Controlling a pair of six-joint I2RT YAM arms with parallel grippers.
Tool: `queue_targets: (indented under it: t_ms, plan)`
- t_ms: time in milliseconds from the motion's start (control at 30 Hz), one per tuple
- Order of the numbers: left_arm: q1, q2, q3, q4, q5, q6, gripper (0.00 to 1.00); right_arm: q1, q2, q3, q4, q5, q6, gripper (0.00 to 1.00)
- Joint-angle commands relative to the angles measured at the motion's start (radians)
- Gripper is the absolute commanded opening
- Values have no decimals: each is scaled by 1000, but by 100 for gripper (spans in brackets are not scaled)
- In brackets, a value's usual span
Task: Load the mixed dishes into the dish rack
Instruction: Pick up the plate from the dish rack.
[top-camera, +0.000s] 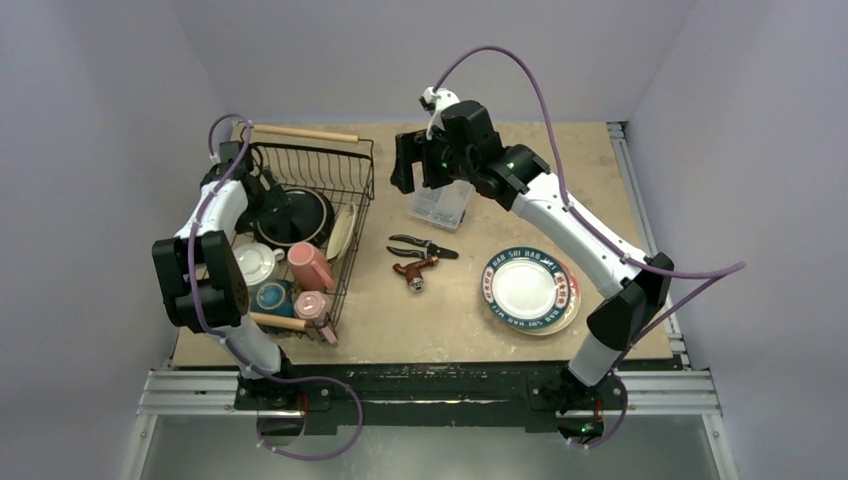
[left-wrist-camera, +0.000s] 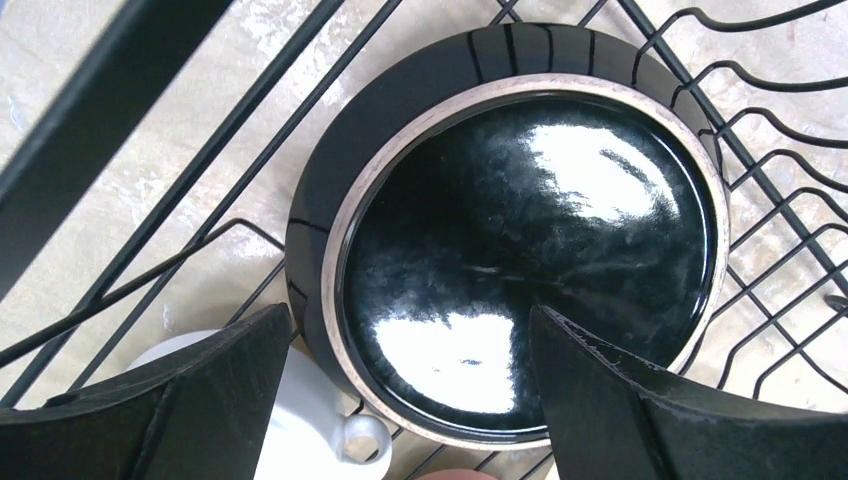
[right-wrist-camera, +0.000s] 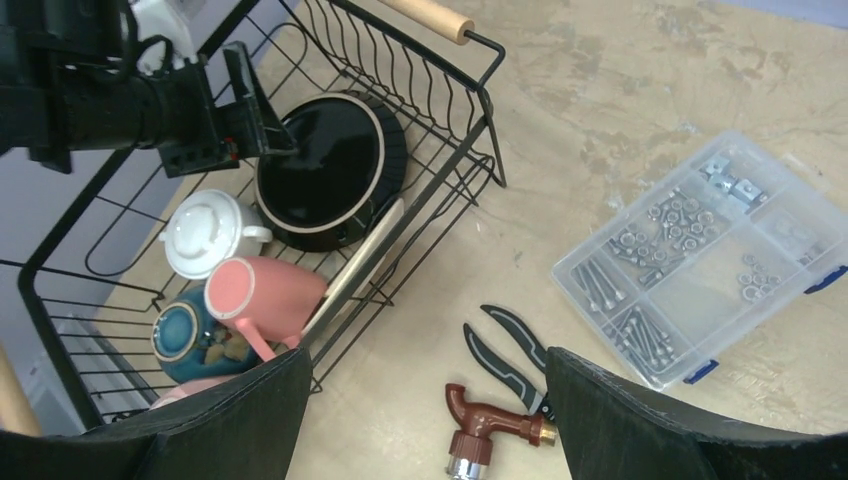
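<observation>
Hovering above the dish rack (top-camera: 320, 147), the left gripper (left-wrist-camera: 410, 315) has its jaws spread over a black dish (left-wrist-camera: 520, 230); a white cup (left-wrist-camera: 300, 420) is cut off at 7 o'clock. On the right gripper (right-wrist-camera: 428, 360) the jaws are released too. One patterned plate (top-camera: 528, 288) sits at the rack's 3 o'clock on the desk (top-camera: 450, 320), maybe stacked.

- A clear plastic compartment box (right-wrist-camera: 700, 262) of screws and nuts lies on the bench (top-camera: 380, 325).
- Black-handled pliers (right-wrist-camera: 508, 352) lie near the box, on its near side.
- A brown tap-like fitting (right-wrist-camera: 487, 428) with a metal end lies farther from the box, touching the pliers.
</observation>
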Motion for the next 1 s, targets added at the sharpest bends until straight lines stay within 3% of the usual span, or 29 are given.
queue_targets:
  t_ms: [0, 200, 300, 400, 567, 700, 833, 967]
  plan:
    - [20, 55, -17, 76, -45, 19, 89, -10, -91, 7, 39, -3, -20, 87]
    - [12, 60, -38, 87, -66, -8, 89, -24, -96, -18, 36, -11, -17, 87]
    - [2, 30, -32, 88, -27, 22, 77, -27, -88, -22, 36, -21, -17, 87]
    - [-32, -41, -52, 122, -11, 65, 77, -29, -79, -34, 28, -26, -20, 87]
    - [-70, -127, 23, 25, -4, 105, 77, -29, -77, -58, 9, -30, -16, 87]
    - [-108, -177, 90, -73, -5, 130, 71, -29, -84, -69, -8, -42, -5, 87]
    - [-139, -231, 98, -109, 215, 109, 59, -29, -82, -68, -35, -36, -5, 87]
    - [-211, -244, 81, -79, 436, 22, 65, -29, -84, -68, -69, -21, -11, 87]
